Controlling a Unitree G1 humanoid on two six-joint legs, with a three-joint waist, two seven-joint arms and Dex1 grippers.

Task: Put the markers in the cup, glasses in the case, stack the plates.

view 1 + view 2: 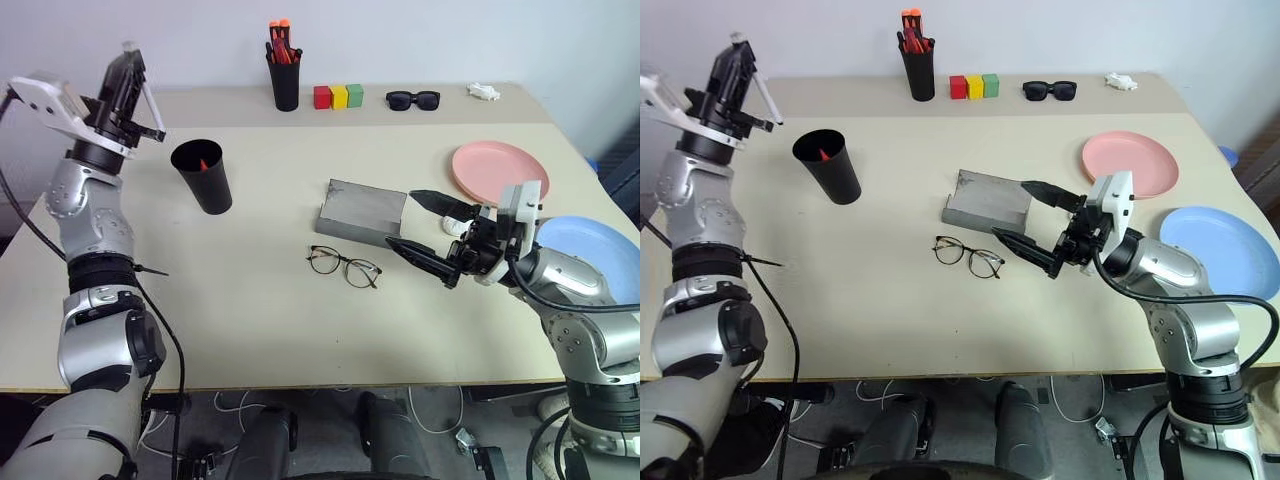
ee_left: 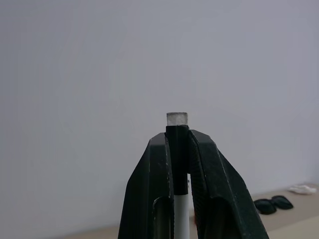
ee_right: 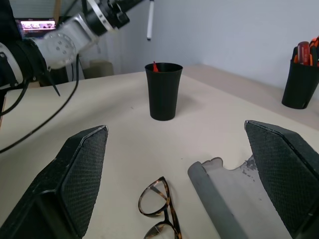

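My left gripper (image 1: 127, 62) is raised to the left of and above the black cup (image 1: 203, 177), pointing upward. It is shut on the white marker (image 2: 178, 164) at its black cap. A red-orange marker (image 1: 203, 163) stands inside the cup. The wire-rimmed glasses (image 1: 343, 265) lie on the table in front of the open grey case (image 1: 360, 208). My right gripper (image 1: 402, 220) is open just right of the case and glasses, with nothing between its fingers. The pink plate (image 1: 499, 170) and the blue plate (image 1: 590, 250) lie apart at the right.
Along the back of the table stand a black pen pot (image 1: 284, 78) with orange-red pens, three coloured blocks (image 1: 338, 96), black sunglasses (image 1: 412, 99) and a small white object (image 1: 484, 92). The blue plate sits close to the table's right edge.
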